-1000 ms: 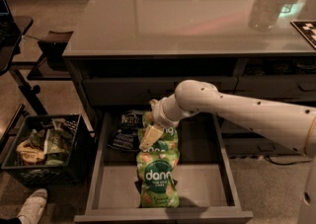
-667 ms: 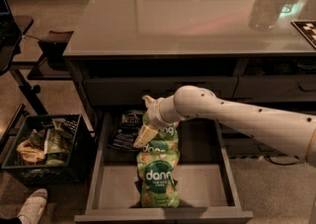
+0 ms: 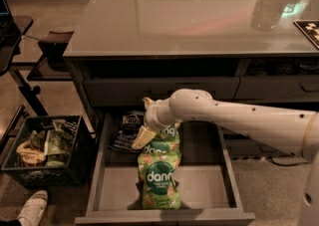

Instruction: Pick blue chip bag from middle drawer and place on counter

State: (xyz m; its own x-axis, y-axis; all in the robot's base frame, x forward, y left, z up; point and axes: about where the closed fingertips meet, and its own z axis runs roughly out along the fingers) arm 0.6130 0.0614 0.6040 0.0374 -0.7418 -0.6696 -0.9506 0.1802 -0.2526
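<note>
The blue chip bag [image 3: 127, 130] lies flat at the back left of the open middle drawer [image 3: 115, 180]. Three green "dang" bags [image 3: 159, 175] lie in a row down the drawer's middle. My gripper [image 3: 142, 123] reaches in from the right on a white arm and hovers just right of the blue bag, above the rear green bag. One pale finger [image 3: 140, 138] points down towards the drawer floor beside the blue bag. The glossy grey counter [image 3: 199, 16] stretches above the drawer.
A black crate [image 3: 45, 148] full of snack packs stands on the floor left of the drawer. A white shoe [image 3: 32, 207] shows at the bottom left. Dark furniture legs [image 3: 30, 90] stand at the left. A checkered board [image 3: 309, 28] lies on the counter's right edge.
The gripper has moved left over the drawer, from above the green bags towards the blue chip bag. The bags have not moved.
</note>
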